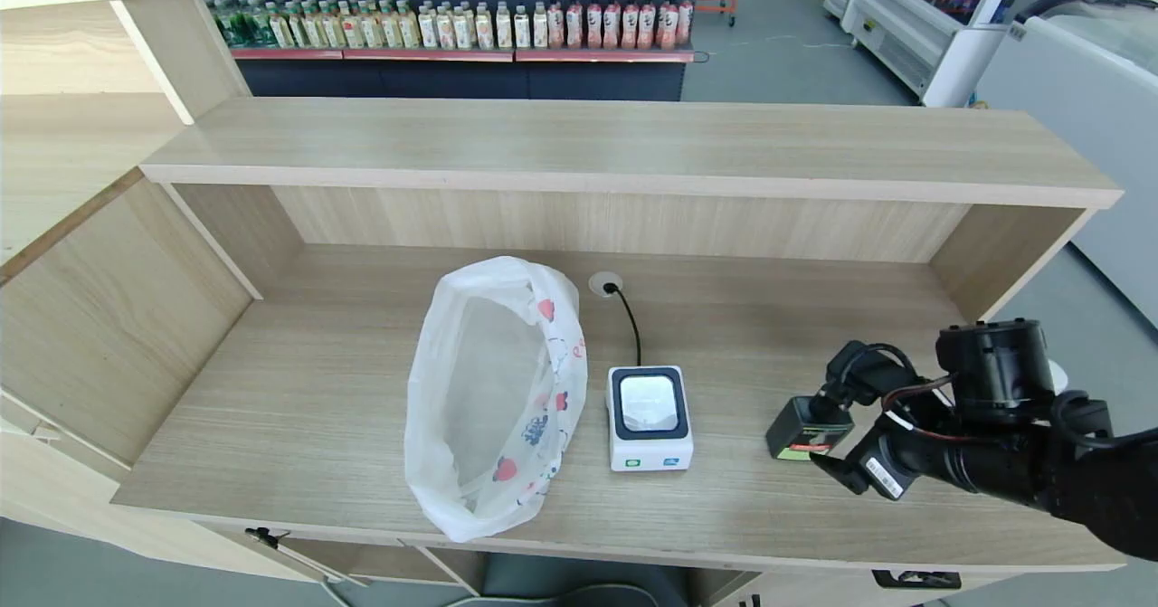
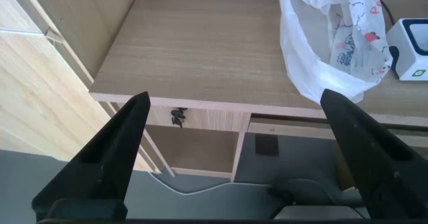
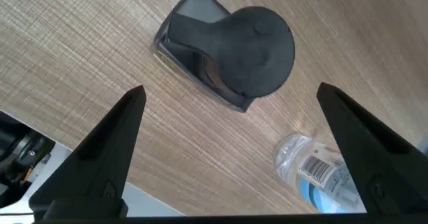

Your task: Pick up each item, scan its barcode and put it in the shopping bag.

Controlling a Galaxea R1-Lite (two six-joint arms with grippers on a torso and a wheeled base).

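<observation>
honestly the bag (image 1: pixel 493 399) looks empty as far as i can see, so i'd call this the first pickup. the right fingers (image 3: pixel 100 164) are spread wide and hang near a dark box (image 3: pixel 194 47) on the desk (image 3: pixel 80 43), off to the right of the scanner (image 1: pixel 650 417). can't tell from these shots whether they're touching it. there's a rounded black lump (image 3: pixel 257 50) over the box and i can't work out what it is. a bottle (image 3: pixel 314 170) lies just beside the box, barcode label up.

tip: move left as you go down so the box sits between the fingers and clamp its narrow sides. don't cover the barcode face, since it has to point at the scanner window. watch that bottle too, a wide finger could roll it.

the left fingers (image 2: pixel 107 157) are also apart, parked off the desk's front edge near the bag. decent spot to steady the bag mouth from.
</observation>
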